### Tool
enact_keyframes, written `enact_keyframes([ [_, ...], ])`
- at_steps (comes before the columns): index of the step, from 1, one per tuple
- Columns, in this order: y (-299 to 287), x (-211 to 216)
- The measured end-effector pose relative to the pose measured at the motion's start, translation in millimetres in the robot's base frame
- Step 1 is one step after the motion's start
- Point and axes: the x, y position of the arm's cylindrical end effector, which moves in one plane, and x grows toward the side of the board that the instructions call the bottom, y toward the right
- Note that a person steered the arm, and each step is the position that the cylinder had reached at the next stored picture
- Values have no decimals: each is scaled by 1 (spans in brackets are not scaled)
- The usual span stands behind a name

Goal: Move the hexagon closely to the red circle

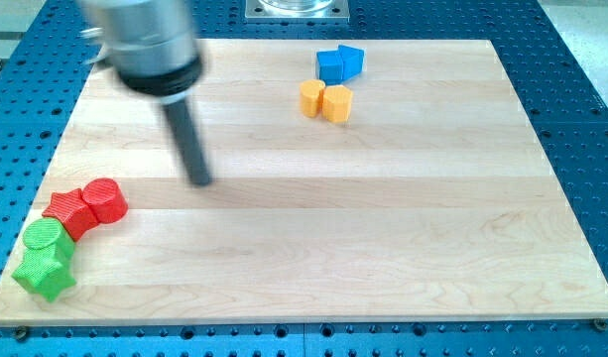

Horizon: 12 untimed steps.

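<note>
My tip (200,181) rests on the wooden board (383,248), left of centre. The red circle (105,199) lies near the board's left edge, down and to the left of my tip, with a gap between them. An orange hexagon (337,102) lies near the view's top, right of centre, far up and to the right of my tip. It touches a second orange block (311,98) on its left, whose shape I cannot make out.
A second red block (70,211) touches the red circle on its left. A green circle (43,236) and a green star (44,272) sit below it at the bottom-left corner. Two blue blocks (339,64) sit just above the orange pair.
</note>
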Motion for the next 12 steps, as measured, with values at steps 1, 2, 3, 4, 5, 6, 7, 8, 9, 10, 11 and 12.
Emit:
enact_keyframes([
  [1,151,-85],
  [2,250,-134],
  [3,249,-154],
  [4,284,-185],
  [5,298,-210],
  [6,164,-161],
  [7,146,-156],
  [8,200,-195],
  [9,131,-207],
  [10,41,-163],
  [11,7,-119],
  [12,-3,-55],
])
